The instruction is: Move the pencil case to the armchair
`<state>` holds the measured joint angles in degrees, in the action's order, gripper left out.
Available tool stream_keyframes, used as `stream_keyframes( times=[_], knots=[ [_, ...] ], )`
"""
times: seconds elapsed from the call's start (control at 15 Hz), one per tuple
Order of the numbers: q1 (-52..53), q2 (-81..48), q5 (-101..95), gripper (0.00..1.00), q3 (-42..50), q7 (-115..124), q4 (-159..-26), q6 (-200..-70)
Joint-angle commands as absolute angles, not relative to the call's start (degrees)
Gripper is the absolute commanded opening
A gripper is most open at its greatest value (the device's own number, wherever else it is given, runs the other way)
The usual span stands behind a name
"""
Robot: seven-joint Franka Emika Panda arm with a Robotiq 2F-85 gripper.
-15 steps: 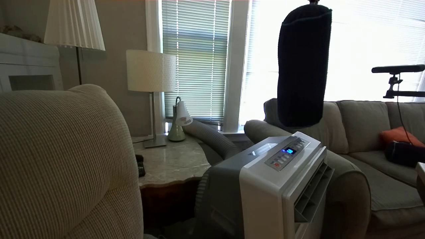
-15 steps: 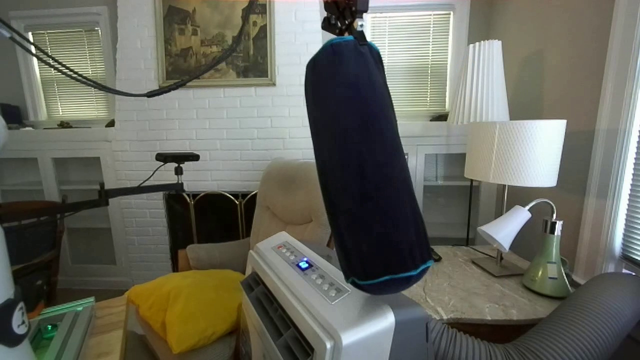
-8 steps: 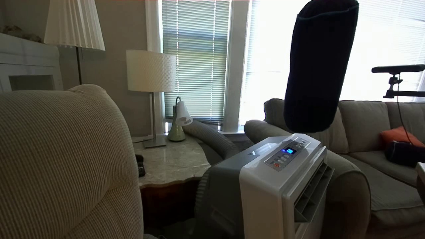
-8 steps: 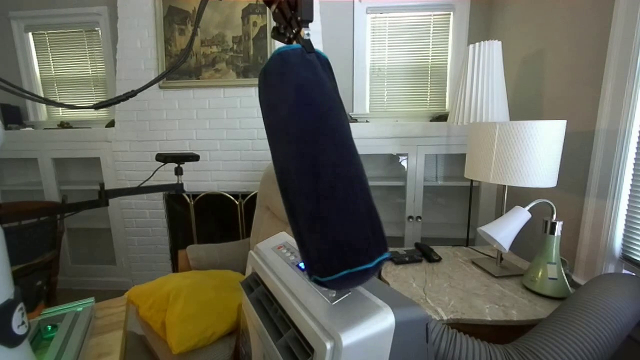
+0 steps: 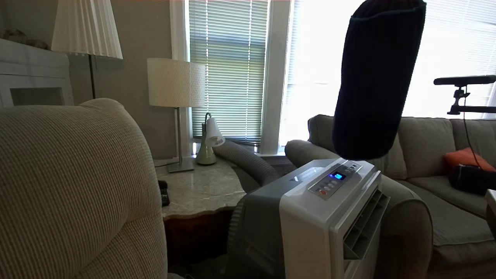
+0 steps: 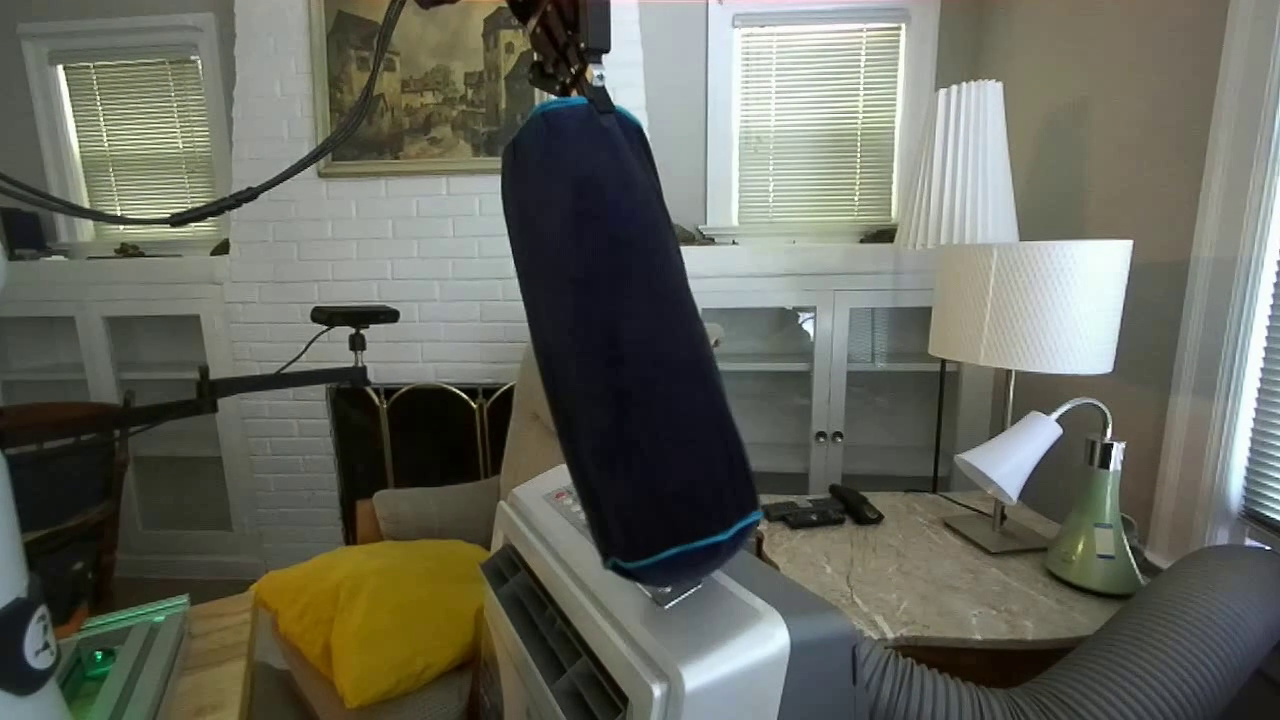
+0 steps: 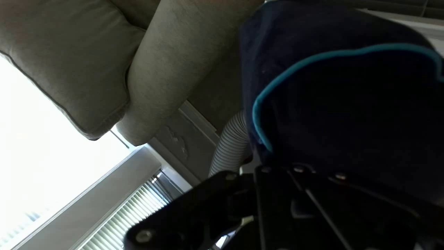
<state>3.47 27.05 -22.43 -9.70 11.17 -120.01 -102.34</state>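
Over the air conditioner (image 6: 730, 630), pencil case (image 6: 630, 350) hangs tilted, upper end pinched in my claw (image 6: 597, 98). In an exterior view, armchair (image 5: 73, 182) stands at near left, apart from the case. Contact with air conditioner: I cannot tell.

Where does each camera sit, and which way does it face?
In an exterior view: beside the armchair, facing window and sofa; no robot body discernible.
In an exterior view: across from the armchair, facing a brick wall; gripper holding the pencil case, apparently white arm at left.
Wrist view: on the wrist, facing pencil case, sofa beyond; gripper parts below.
Both exterior views share pencil case, air conditioner, drum-shaded lamp.
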Motion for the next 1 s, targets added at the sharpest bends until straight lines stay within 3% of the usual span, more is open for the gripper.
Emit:
stream_keyframes(
  times=[0.0,0.93],
  knots=[
    [3.3,27.0,-22.4,0.04,-9.8,11.1,-119.8,-102.1],
    [9.8,28.1,-19.5,0.01,-19.1,16.4,-115.3,-100.2]
  ],
)
